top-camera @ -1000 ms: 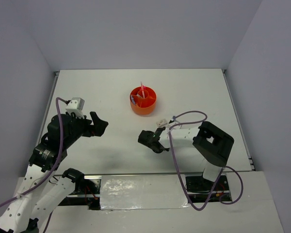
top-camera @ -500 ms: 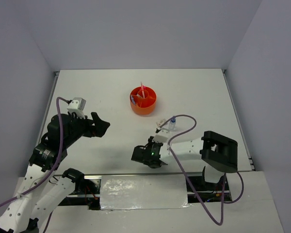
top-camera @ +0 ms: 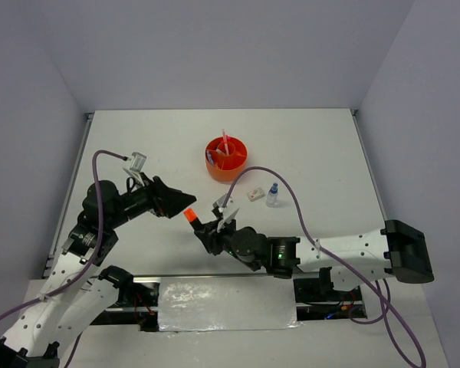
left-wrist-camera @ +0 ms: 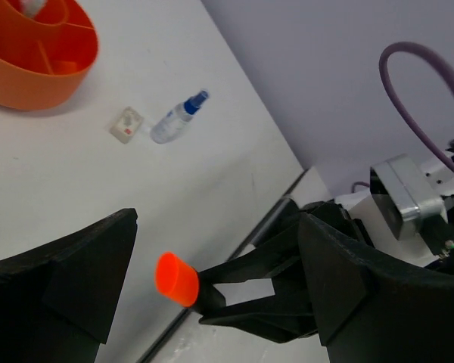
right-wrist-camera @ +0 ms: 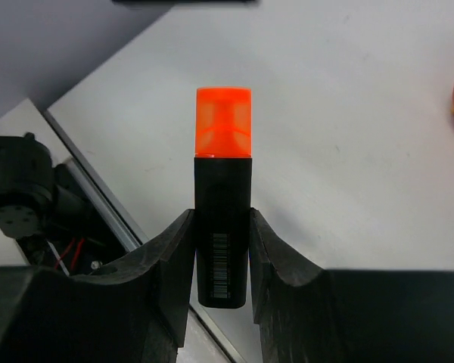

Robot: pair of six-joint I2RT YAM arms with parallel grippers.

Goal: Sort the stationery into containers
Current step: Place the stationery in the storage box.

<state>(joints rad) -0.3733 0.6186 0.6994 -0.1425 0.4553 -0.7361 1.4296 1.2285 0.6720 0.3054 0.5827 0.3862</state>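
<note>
The highlighter point(right-wrist-camera: 222, 249) has a black body with a small white barcode on it and a bright orange, half-transparent cap point(top-camera: 190, 217) at its end. The right gripper point(right-wrist-camera: 222, 221) is closed tight on the black body, one finger on each side, and the cap stands free beyond the fingertips. The marker is held over the near part of the counter, a little left of the middle of the near edge, and its cap is turned toward the left side. The left gripper point(top-camera: 181, 202) hangs just beside this cap with its fingers point(left-wrist-camera: 76, 265) spread wide and nothing between them; in the left wrist view the cap shows in the gap, but it touches neither finger. The orange tub point(top-camera: 215, 171) sits near the middle of the counter, more to the far edge, and a thin pink pen point(top-camera: 224, 139) stands up in it. Between the tub and the near edge, a little toward the right edge, the white eraser point(top-camera: 254, 194) and the small blue-capped bottle point(top-camera: 272, 196) lie side by side on the white surface, well apart from both grippers.
</note>
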